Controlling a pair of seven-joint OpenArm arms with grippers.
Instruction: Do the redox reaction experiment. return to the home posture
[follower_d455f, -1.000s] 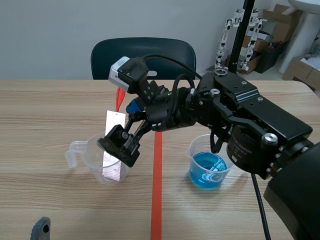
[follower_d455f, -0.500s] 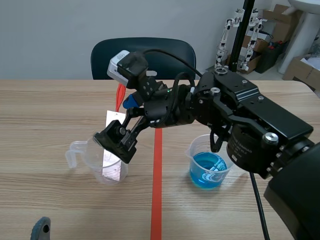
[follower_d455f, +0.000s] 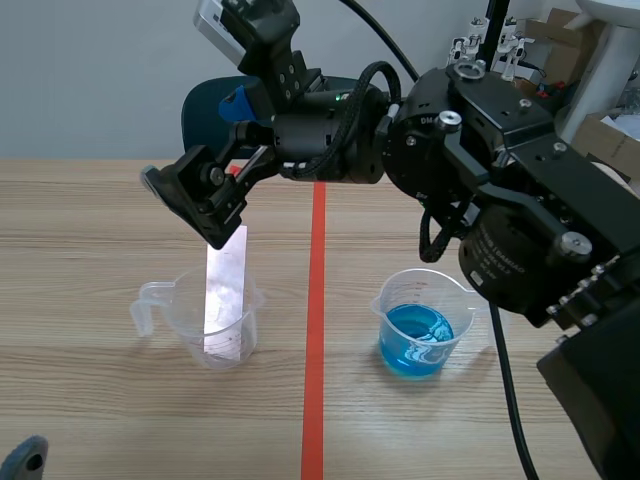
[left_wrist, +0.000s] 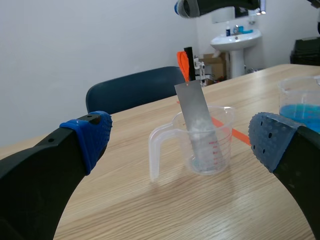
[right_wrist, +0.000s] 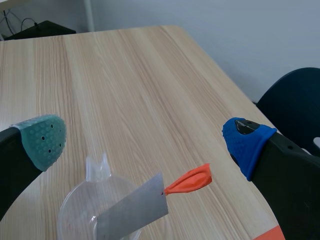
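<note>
Right gripper (follower_d455f: 195, 207) hangs at upper left of centre in the scene view, fingers spread wide, gripping nothing. Just below it, clear of both pads, the thin silver metal strip (follower_d455f: 226, 290) stands tilted in the clear plastic handled beaker (follower_d455f: 188, 322) at lower left, with a small orange-red tag (right_wrist: 190, 181) at the strip's top end. Right of the red tape line sits a second clear beaker of blue liquid (follower_d455f: 418, 335). Left gripper (left_wrist: 180, 140), down in the bottom-left corner, is spread open too, with beaker and strip ahead of it.
</note>
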